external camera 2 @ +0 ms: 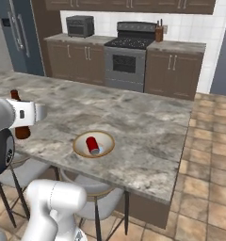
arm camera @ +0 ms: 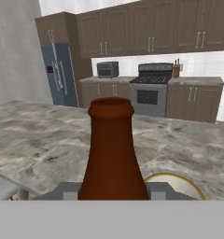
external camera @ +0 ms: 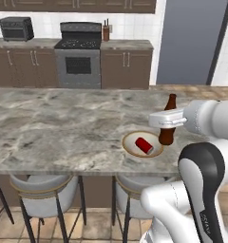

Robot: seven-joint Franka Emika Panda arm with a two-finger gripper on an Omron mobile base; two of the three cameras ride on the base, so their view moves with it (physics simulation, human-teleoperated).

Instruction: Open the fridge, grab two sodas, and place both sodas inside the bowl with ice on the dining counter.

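On the dining counter (external camera: 63,128) (external camera 2: 148,127) sits the wooden-rimmed bowl (external camera: 130,143) (external camera 2: 78,143) with one red soda (external camera: 144,145) (external camera 2: 92,145) lying inside it. My gripper (external camera: 166,126) (external camera 2: 23,123) is shut on a dark brown bottle (external camera: 170,102) (external camera 2: 21,133) just beside the bowl, on its fridge side. In the hand view the bottle's neck (arm camera: 111,140) rises straight up between my fingers, with the bowl's rim (arm camera: 170,175) low at the right. I cannot tell whether the bottle's base rests on the stone. The slate-blue fridge (external camera 2: 16,33) (arm camera: 60,74) stands closed at the far wall.
Grey stools (external camera: 40,187) (external camera 2: 100,197) stand under the counter's near edge. Across the aisle are brown cabinets with a black stove (external camera: 79,57) (external camera 2: 129,52) and a toaster oven (external camera: 16,28) (external camera 2: 80,26). Tiled floor (external camera 2: 213,155) lies past the counter's end.
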